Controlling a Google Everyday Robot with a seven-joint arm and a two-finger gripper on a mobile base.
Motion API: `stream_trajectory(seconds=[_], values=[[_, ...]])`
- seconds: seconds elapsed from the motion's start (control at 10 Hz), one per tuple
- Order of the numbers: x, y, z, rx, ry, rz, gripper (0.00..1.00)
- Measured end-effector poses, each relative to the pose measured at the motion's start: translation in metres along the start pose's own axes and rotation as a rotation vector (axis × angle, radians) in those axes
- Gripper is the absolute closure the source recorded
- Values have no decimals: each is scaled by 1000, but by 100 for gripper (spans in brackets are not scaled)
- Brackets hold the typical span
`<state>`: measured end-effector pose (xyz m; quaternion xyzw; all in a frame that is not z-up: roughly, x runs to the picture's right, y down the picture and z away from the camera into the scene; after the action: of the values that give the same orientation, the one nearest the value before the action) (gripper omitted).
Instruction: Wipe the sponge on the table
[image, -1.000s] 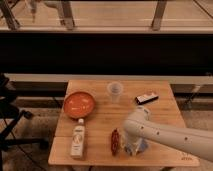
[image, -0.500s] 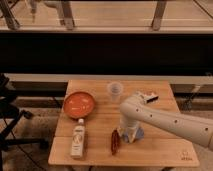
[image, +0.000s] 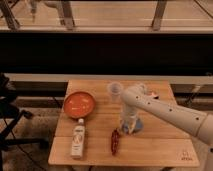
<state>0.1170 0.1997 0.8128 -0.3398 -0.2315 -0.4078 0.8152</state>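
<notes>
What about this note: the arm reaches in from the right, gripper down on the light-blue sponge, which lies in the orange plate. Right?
Wrong in one respect. The camera view shows the sponge on the bare wooden table, right of the orange plate and apart from it. The arm does reach in from the right, gripper down on the sponge.

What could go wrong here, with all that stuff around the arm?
The hand sits at the light-blue soft sponge on the light-brown wooden table. A sweep toward the near edge could knock the small red object beside it. The elbow of the white arm is close to the clear plastic cup and might tip it.
</notes>
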Motion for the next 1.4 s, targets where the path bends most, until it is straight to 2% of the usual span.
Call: stream_trajectory(seconds=[0.2,0.4,0.6,1.0,1.1,1.4], values=[[19,-7,-6,16,-30,17,100],[52,-8,-14,45,-79,49,100],[74,-6,-16,65,-118,70,100],[113,25,-14,104,-172,124,100],[125,39,-15,121,-182,145,100],[147,72,-23,163,-187,196,100]])
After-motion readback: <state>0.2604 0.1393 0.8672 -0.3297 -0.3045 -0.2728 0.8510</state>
